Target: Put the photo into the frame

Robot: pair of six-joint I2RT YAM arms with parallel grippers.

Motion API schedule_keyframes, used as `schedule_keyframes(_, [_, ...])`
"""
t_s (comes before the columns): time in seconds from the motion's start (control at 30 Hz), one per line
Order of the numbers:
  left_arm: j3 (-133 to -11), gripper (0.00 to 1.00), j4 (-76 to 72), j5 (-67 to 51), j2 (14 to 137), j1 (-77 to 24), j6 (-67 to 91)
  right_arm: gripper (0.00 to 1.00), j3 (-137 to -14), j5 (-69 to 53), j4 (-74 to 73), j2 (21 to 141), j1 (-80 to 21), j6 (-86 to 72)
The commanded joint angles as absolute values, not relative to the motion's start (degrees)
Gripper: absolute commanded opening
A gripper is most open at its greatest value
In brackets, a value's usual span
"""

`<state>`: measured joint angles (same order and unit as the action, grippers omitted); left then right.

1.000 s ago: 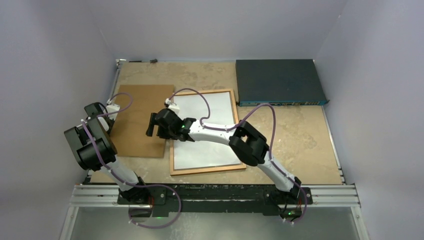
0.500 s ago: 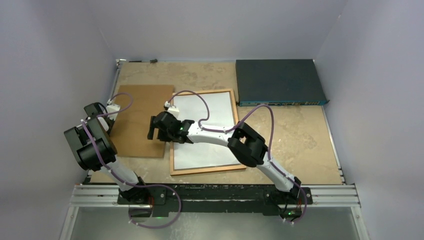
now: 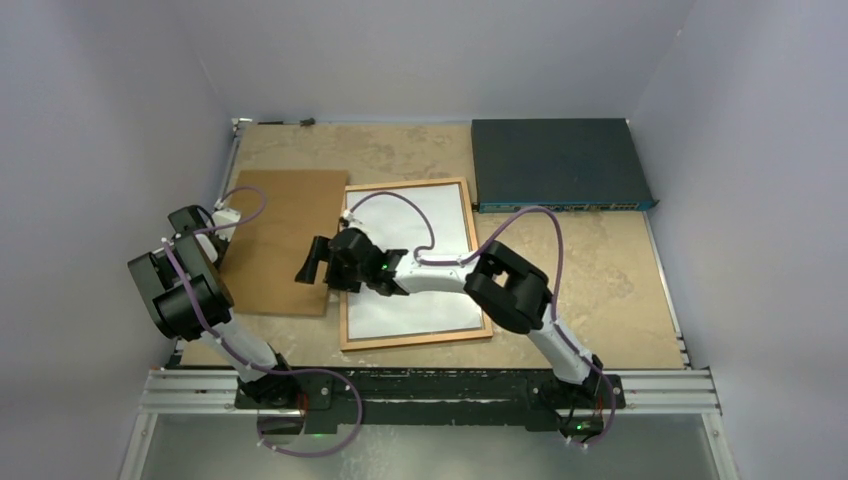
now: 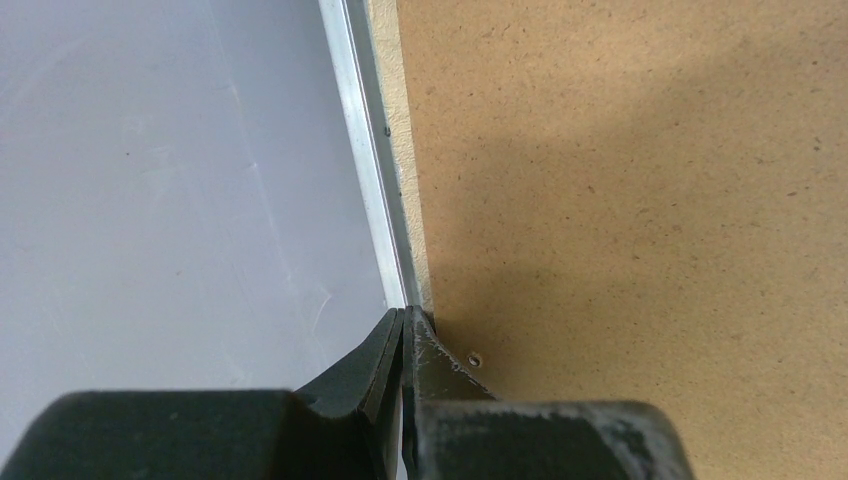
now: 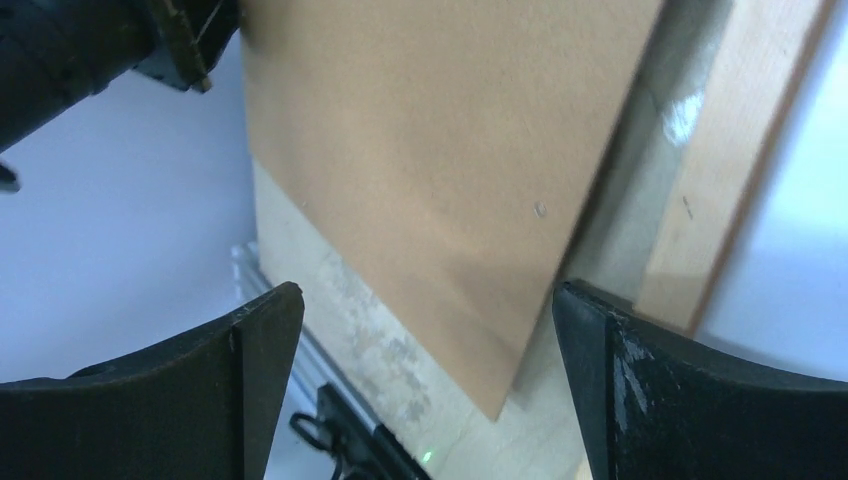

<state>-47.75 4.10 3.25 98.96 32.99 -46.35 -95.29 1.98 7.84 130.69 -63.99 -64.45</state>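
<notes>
The frame [image 3: 475, 262] lies flat mid-table, orange-brown wood, and a white sheet, the photo [image 3: 425, 235] with its plain side up, fills it. My right gripper [image 3: 310, 262] hangs open just left of the frame, over the right edge of the brown backing board [image 3: 275, 235]. In the right wrist view its fingers [image 5: 250, 350] straddle the board's near corner [image 5: 420, 150], with the frame's wooden rail [image 5: 720, 170] and the photo [image 5: 805, 250] to the right. My left gripper [image 3: 213, 238] is shut at the board's left edge; its tips [image 4: 405, 322] meet with nothing between them beside the board [image 4: 620, 180].
A dark blue flat box [image 3: 560, 163] sits at the back right, touching the frame's far right corner. A metal rail [image 4: 365, 130] and grey wall [image 4: 170, 180] run along the table's left edge, close to my left gripper. Purple cables loop over both arms.
My right gripper has slid a little nearer over the board's right edge, and its elbow has swung right. The left arm, frame and photo have not moved.
</notes>
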Motion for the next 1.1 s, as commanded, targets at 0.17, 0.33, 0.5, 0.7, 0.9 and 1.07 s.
schedule_keyframes(0.17, [-44.4, 0.00, 15.5, -7.4, 101.7, 30.7, -45.3, 0.80, -86.7, -5.0, 31.5, 124.6, -63.3, -68.5])
schedule_keyframes(0.33, [-44.7, 0.00, 15.6, -7.3, 101.8, 30.7, -45.5, 0.81, -90.4, -5.8, 24.4, 127.4, -63.3, -68.6])
schedule_keyframes(0.5, [-45.1, 0.00, 16.1, -7.1, 101.3, 30.7, -46.1, 0.90, -99.2, 7.9, 4.8, 126.8, -63.9, -62.3])
schedule_keyframes(0.7, [-45.5, 0.00, 16.3, -7.1, 101.2, 30.7, -46.1, 0.97, -104.3, 11.3, -7.3, 129.8, -64.5, -62.0])
schedule_keyframes(0.9, [-46.1, 0.00, 16.9, -7.3, 100.9, 30.7, -45.8, 0.97, -109.4, 12.1, -13.0, 133.5, -65.0, -61.7])
schedule_keyframes(1.07, [-46.3, 0.00, 17.1, -7.3, 101.1, 30.7, -46.0, 0.97, -111.8, 12.9, -15.7, 135.7, -65.6, -62.1])
